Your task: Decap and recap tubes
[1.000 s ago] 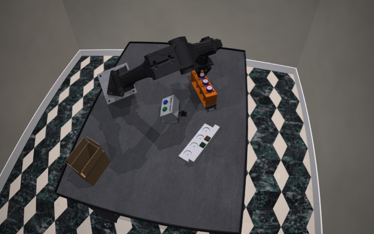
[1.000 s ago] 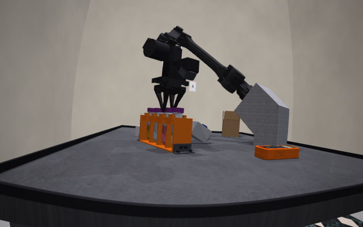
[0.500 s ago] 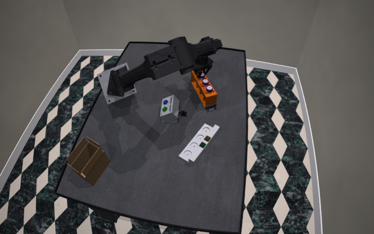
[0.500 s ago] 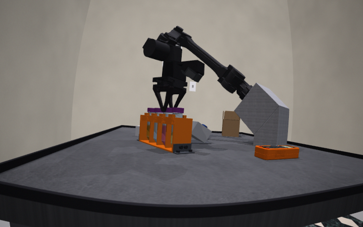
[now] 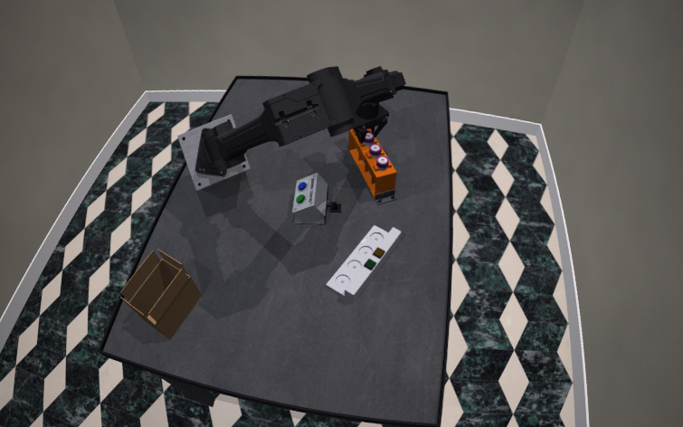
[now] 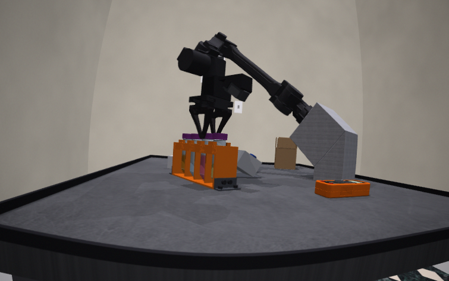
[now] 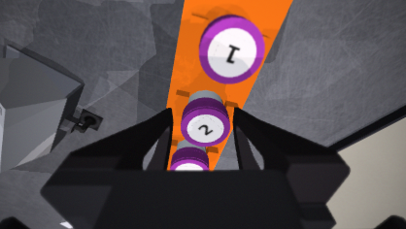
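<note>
The orange decapping station [image 5: 384, 183] [image 6: 225, 160] [image 7: 194, 73] holds the tubes, with purple caps on top. My gripper [image 5: 369, 134] [image 6: 209, 134] [image 7: 202, 114] is open around cap 2 [image 7: 205, 127], with a gap on each side. Cap 1 [image 7: 231, 50] and part of cap 3 [image 7: 189, 164] also show. Cap 4 [image 5: 383, 161] sits at the near end; cap 1 is hidden in the top view. The white cap tray [image 5: 393, 232] has four empty nests. Its amber lamp [image 5: 378, 252] and green lamp [image 5: 369, 263] are dark. CYCLE [image 5: 301, 185] and READY [image 5: 300, 198] are on the grey housing [image 5: 309, 213] [image 7: 39, 107].
A small black fitting [image 5: 335, 206] [image 7: 88, 119] sits beside the housing, on the side toward the station. An open cardboard box [image 5: 174, 308] [image 6: 285, 158] stands near the table edge. An orange device [image 6: 342, 190] lies near the arm's base.
</note>
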Robot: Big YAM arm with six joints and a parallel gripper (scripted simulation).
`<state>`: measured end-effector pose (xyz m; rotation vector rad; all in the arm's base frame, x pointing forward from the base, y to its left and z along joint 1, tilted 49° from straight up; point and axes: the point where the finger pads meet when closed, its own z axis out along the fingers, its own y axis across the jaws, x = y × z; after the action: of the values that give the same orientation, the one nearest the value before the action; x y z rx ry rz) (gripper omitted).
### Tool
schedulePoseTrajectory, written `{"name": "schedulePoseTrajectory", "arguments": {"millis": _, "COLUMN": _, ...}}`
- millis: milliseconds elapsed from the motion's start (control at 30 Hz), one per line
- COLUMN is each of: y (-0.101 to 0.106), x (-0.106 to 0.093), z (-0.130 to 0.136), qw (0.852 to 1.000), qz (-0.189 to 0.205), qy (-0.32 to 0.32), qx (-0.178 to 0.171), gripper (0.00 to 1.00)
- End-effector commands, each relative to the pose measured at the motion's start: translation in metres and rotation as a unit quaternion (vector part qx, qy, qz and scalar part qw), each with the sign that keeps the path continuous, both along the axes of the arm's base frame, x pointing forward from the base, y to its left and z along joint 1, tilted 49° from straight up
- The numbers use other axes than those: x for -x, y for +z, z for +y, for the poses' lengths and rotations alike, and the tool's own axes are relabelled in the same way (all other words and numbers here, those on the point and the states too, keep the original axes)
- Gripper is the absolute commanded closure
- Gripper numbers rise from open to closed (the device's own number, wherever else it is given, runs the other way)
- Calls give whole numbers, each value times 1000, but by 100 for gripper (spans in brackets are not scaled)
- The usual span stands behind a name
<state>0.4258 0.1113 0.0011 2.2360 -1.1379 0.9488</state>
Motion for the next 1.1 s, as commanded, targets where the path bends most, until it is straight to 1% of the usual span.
{"name": "schedulePoseTrajectory", "arguments": {"millis": 0, "y": 3, "x": -5, "z": -3, "qw": 990, "qz": -89, "qy": -96, "qx": -49, "gripper": 51}}
{"name": "schedulePoseTrajectory", "arguments": {"millis": 33, "y": 5, "x": -5, "z": 4, "qw": 988, "qz": -102, "qy": -96, "qx": -58, "gripper": 51}}
{"name": "schedulePoseTrajectory", "arguments": {"millis": 67, "y": 5, "x": -8, "z": -2, "qw": 983, "qz": -118, "qy": -121, "qx": -65, "gripper": 51}}
{"name": "schedulePoseTrajectory", "arguments": {"millis": 133, "y": 5, "x": -8, "z": -2, "qw": 983, "qz": -118, "qy": -121, "qx": -65, "gripper": 51}}
{"name": "schedulePoseTrajectory", "arguments": {"millis": 167, "y": 2, "x": -7, "z": -2, "qw": 972, "qz": -152, "qy": -158, "qx": -83, "gripper": 51}}
{"name": "schedulePoseTrajectory", "arguments": {"millis": 200, "y": 5, "x": -5, "z": 4, "qw": 972, "qz": -155, "qy": -150, "qx": -89, "gripper": 51}}
{"name": "schedulePoseTrajectory", "arguments": {"millis": 233, "y": 2, "x": -7, "z": -2, "qw": 962, "qz": -178, "qy": -183, "qx": -97, "gripper": 51}}
{"name": "schedulePoseTrajectory", "arguments": {"millis": 267, "y": 5, "x": -5, "z": 4, "qw": 962, "qz": -181, "qy": -177, "qx": -104, "gripper": 51}}
{"name": "schedulePoseTrajectory", "arguments": {"millis": 300, "y": 2, "x": -7, "z": -2, "qw": 950, "qz": -203, "qy": -209, "qx": -111, "gripper": 51}}
{"name": "schedulePoseTrajectory", "arguments": {"millis": 333, "y": 5, "x": -5, "z": 4, "qw": 950, "qz": -207, "qy": -203, "qx": -119, "gripper": 51}}
{"name": "schedulePoseTrajectory", "arguments": {"millis": 367, "y": 2, "x": -7, "z": -2, "qw": 937, "qz": -228, "qy": -234, "qx": -126, "gripper": 51}}
{"name": "schedulePoseTrajectory", "arguments": {"millis": 400, "y": 5, "x": -5, "z": 4, "qw": 936, "qz": -233, "qy": -229, "qx": -134, "gripper": 51}}
{"name": "schedulePoseTrajectory", "arguments": {"millis": 433, "y": 2, "x": -7, "z": -2, "qw": 922, "qz": -253, "qy": -259, "qx": -140, "gripper": 51}}
{"name": "schedulePoseTrajectory", "arguments": {"millis": 467, "y": 5, "x": -5, "z": 4, "qw": 920, "qz": -258, "qy": -255, "qx": -148, "gripper": 51}}
{"name": "schedulePoseTrajectory", "arguments": {"millis": 500, "y": 2, "x": -7, "z": -2, "qw": 905, "qz": -278, "qy": -284, "qx": -153, "gripper": 51}}
{"name": "schedulePoseTrajectory", "arguments": {"millis": 533, "y": 5, "x": -5, "z": 4, "qw": 903, "qz": -282, "qy": -280, "qx": -163, "gripper": 51}}
{"name": "schedulePoseTrajectory", "arguments": {"millis": 567, "y": 2, "x": -7, "z": -2, "qw": 887, "qz": -302, "qy": -308, "qx": -167, "gripper": 51}}
{"name": "schedulePoseTrajectory", "arguments": {"millis": 600, "y": 5, "x": -5, "z": 4, "qw": 884, "qz": -307, "qy": -304, "qx": -177, "gripper": 51}}
{"name": "schedulePoseTrajectory", "arguments": {"millis": 633, "y": 2, "x": -7, "z": -2, "qw": 867, "qz": -326, "qy": -332, "qx": -180, "gripper": 51}}
{"name": "schedulePoseTrajectory", "arguments": {"millis": 700, "y": 2, "x": -7, "z": -2, "qw": 867, "qz": -326, "qy": -332, "qx": -180, "gripper": 51}}
{"name": "schedulePoseTrajectory", "arguments": {"millis": 733, "y": 2, "x": -7, "z": -2, "qw": 841, "qz": -354, "qy": -360, "qx": -195, "gripper": 51}}
{"name": "schedulePoseTrajectory", "arguments": {"millis": 767, "y": 2, "x": -7, "z": -2, "qw": 827, "qz": -368, "qy": -373, "qx": -204, "gripper": 51}}
{"name": "schedulePoseTrajectory", "arguments": {"millis": 800, "y": 2, "x": -7, "z": -2, "qw": 817, "qz": -377, "qy": -383, "qx": -208, "gripper": 51}}
{"name": "schedulePoseTrajectory", "arguments": {"millis": 833, "y": 2, "x": -7, "z": -2, "qw": 802, "qz": -391, "qy": -396, "qx": -217, "gripper": 51}}
{"name": "schedulePoseTrajectory", "arguments": {"millis": 867, "y": 2, "x": -7, "z": -2, "qw": 793, "qz": -399, "qy": -405, "qx": -221, "gripper": 51}}
{"name": "schedulePoseTrajectory", "arguments": {"millis": 900, "y": 2, "x": -7, "z": -2, "qw": 775, "qz": -414, "qy": -418, "qx": -230, "gripper": 51}}
{"name": "schedulePoseTrajectory", "arguments": {"millis": 933, "y": 2, "x": -7, "z": -2, "qw": 766, "qz": -421, "qy": -426, "qx": -233, "gripper": 51}}
{"name": "schedulePoseTrajectory", "arguments": {"millis": 967, "y": 2, "x": -7, "z": -2, "qw": 748, "qz": -435, "qy": -440, "qx": -242, "gripper": 51}}
{"name": "schedulePoseTrajectory", "arguments": {"millis": 1000, "y": 2, "x": -7, "z": -2, "qw": 739, "qz": -442, "qy": -446, "qx": -244, "gripper": 51}}
{"name": "schedulePoseTrajectory", "arguments": {"millis": 1033, "y": 2, "x": -7, "z": -2, "qw": 719, "qz": -456, "qy": -460, "qx": -253, "gripper": 51}}
{"name": "schedulePoseTrajectory", "arguments": {"millis": 1067, "y": 2, "x": -7, "z": -2, "qw": 710, "qz": -462, "qy": -466, "qx": -255, "gripper": 51}}
